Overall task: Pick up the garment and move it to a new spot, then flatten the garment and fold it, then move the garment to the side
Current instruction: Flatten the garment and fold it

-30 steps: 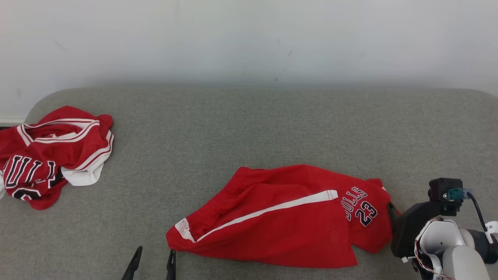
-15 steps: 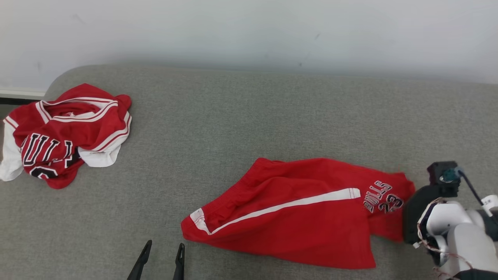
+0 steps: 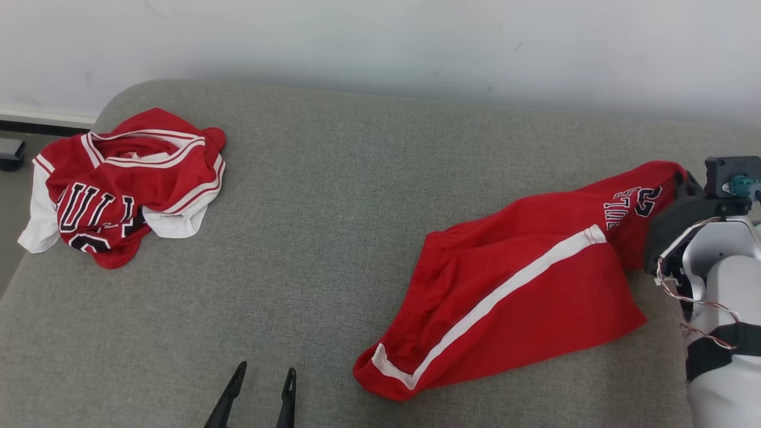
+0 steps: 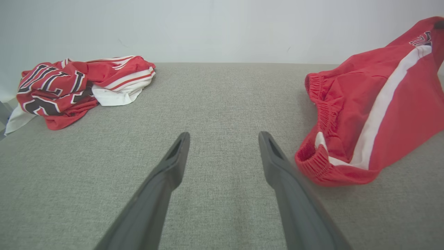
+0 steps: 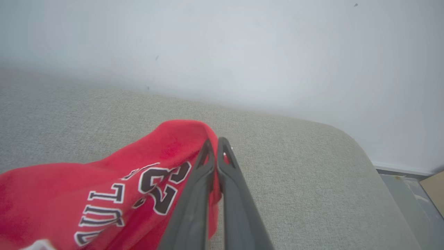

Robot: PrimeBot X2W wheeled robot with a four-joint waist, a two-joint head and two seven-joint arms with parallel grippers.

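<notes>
Pinching the red shorts [image 3: 523, 297] by the hem near the "23", my right jaws hold that end raised at 3 o'clock; the waistband [image 3: 410, 309] rests on the grey cushion [image 3: 333, 196] at the lower middle. My left jaws stand spread, empty, at 6 o'clock.

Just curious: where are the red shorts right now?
In the head view the red shorts lie on the right of the grey cushion, one leg gripped by the right claw.
</notes>
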